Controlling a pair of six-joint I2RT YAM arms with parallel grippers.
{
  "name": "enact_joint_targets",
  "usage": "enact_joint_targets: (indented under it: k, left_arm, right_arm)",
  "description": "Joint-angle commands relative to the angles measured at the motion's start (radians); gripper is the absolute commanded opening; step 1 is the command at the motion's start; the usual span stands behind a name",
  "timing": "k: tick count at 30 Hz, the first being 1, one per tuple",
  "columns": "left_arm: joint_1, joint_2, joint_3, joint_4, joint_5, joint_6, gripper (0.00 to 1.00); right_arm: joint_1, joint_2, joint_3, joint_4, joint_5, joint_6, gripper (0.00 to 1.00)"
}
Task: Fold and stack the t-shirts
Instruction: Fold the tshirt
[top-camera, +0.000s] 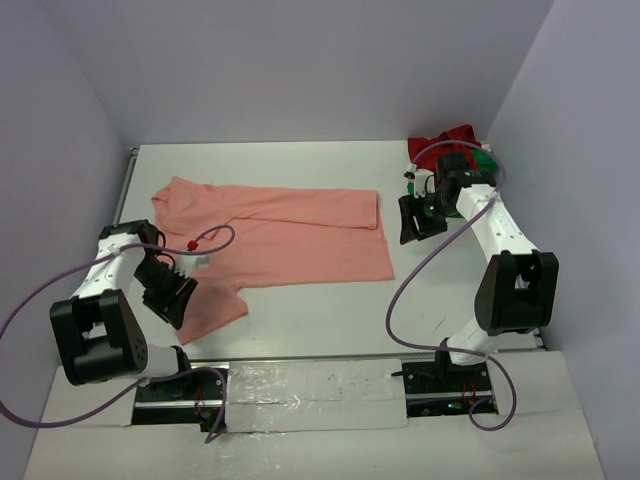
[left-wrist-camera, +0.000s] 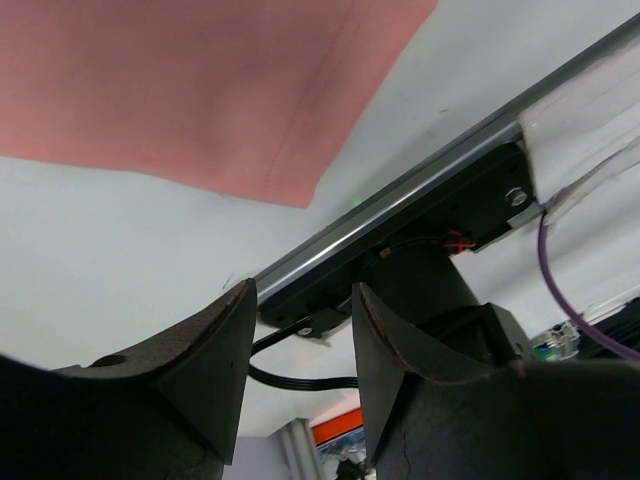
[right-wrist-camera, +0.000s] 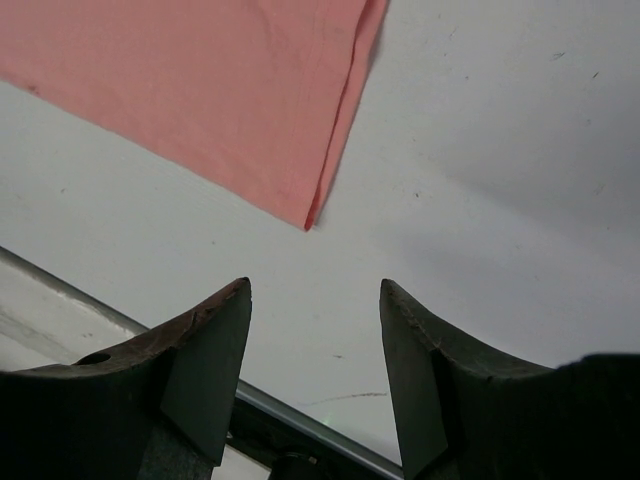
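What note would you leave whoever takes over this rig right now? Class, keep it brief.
Both are open and empty: left gripper at the pink shirt's near sleeve, right gripper by its right edge.
The pink shirt lies spread out, perhaps partly folded. The red shirt and green shirt are bunched at the far right, behind the right arm.
Done: nothing stacked.
Left: finish pink, fold the other two, stack all three.

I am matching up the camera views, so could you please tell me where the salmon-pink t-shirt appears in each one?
Top external: the salmon-pink t-shirt lies spread across the middle, from upper left to centre right.
Left wrist: it fills the upper left, with one hemmed corner pointing down.
Right wrist: it fills the upper left, with one corner pointing down.
Shared landmark: the white table beneath it.
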Motion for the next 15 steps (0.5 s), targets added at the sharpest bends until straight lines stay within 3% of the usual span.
enact_joint_targets:
  k: [1,5,7,15]
  left_arm:
    - [-0.019,0.01,0.02,0.01,-0.051,0.075,0.52]
    - [-0.022,-0.033,0.087,0.113,0.002,0.155,0.5]
    - [-0.028,-0.048,0.106,0.135,0.111,0.182,0.5]
    - [-0.095,-0.026,0.0,0.296,0.156,0.173,0.5]
  right_arm:
    - [-0.006,-0.008,0.042,0.023,-0.021,-0.017,0.61]
    - [-0.005,0.027,0.05,0.037,-0.022,-0.014,0.61]
    - [-0.005,0.036,0.052,0.046,-0.03,-0.013,0.61]
    - [-0.006,0.084,0.075,0.065,-0.021,-0.013,0.61]
